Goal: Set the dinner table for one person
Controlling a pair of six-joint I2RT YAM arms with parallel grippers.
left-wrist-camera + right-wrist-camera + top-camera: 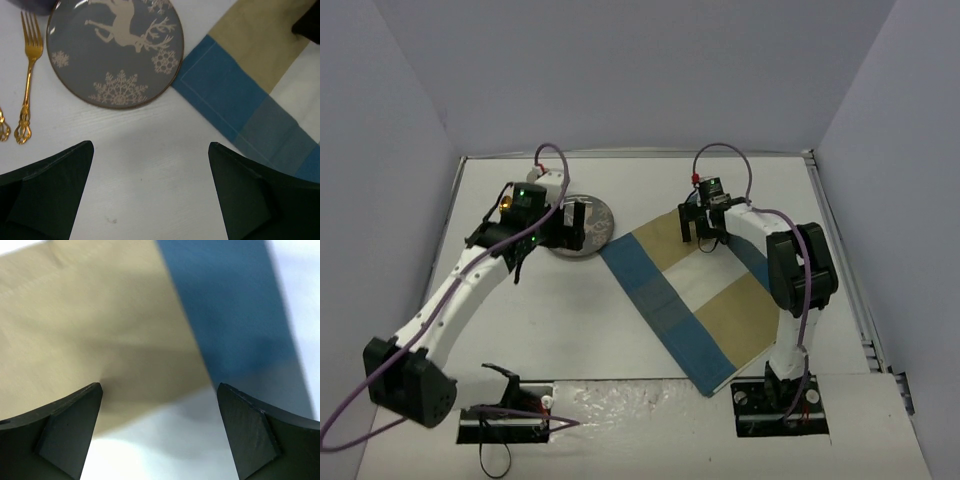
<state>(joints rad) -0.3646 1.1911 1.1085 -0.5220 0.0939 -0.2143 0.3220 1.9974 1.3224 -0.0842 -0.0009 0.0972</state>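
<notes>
Desk: the large flat white rectangular desk [620, 330] with thin metal edge rails fills the floor of the enclosure and carries both arms at its near edge and every item listed below.

Placemat: a blue-and-tan striped cloth placemat [690, 290] lies flat on the desk, right of centre, skewed diagonally to the desk edges.

Plate: a round grey plate [115, 50] with a cream reindeer and snowflake pattern rests on the desk at the far left corner of the placemat. Its rim sits just beside the blue band; contact cannot be confirmed.

Cutlery: a gold metal fork [27, 75] lies on the desk just beside the plate, on the side away from the placemat. The ornate handle tip of a second gold utensil [2, 130] shows at the frame edge.

Left hand [150, 145]: fingers spread wide, nothing between them, positioned over bare desk near the plate.

Right hand [160, 387]: fingers spread wide, holding nothing, positioned over the far end of the placemat where tan, white and blue bands meet. Its height above the cloth is small.
</notes>
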